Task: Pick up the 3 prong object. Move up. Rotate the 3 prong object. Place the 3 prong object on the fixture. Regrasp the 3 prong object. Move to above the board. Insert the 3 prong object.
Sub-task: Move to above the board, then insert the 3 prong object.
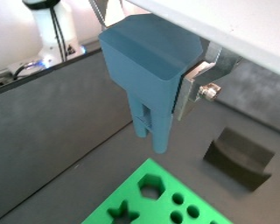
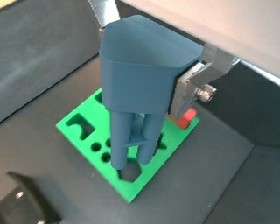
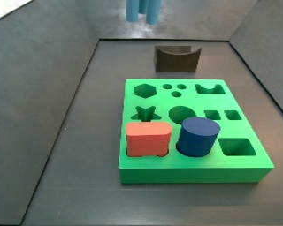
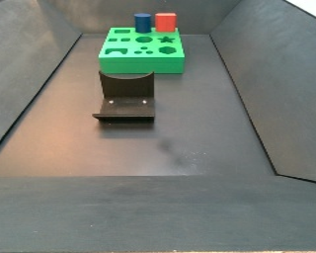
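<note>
Well, big green board (image 3: 191,172) sits on the floor w/ red block (image 3: 148,139) & dark blue cylinder (image 3: 197,137) on it. Brown fixture (image 3: 176,58) is near, apart. Gripper (image 2: 154,96) is up high, closed on 3 prong object (image 1: 149,74), prongs down.

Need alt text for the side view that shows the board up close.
A green board with shaped cut-outs lies on the dark floor, a red block and dark blue cylinder standing in it. Behind sits the empty fixture; the 3 prong object's tips hang at the top edge, end effector out of frame.
</note>
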Motion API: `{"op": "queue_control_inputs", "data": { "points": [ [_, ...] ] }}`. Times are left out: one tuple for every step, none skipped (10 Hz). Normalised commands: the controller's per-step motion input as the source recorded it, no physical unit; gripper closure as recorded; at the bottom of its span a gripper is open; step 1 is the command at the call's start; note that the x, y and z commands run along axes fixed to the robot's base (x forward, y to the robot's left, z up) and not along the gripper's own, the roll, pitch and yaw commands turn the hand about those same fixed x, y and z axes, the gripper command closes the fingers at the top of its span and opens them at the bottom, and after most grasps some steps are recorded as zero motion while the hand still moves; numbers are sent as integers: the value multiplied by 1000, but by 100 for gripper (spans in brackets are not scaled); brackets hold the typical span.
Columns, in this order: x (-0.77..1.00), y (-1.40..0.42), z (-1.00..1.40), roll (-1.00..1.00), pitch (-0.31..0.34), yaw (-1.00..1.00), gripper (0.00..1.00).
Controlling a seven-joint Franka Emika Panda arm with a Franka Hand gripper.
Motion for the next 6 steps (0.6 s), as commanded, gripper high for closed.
{"op": "queue_control_inputs", "data": {
  "points": [
    [-98,23,11,-292,-139,-9,100],
    [-80,24,7,-219,-109,-12,100],
    [34,-9,0,0,0,0,100],
    [114,0,-117,-10,6,0,100],
    [377,149,-143,-259,20,0,100],
    [360,254,-160,-419,0,0,100]
  ]
}}
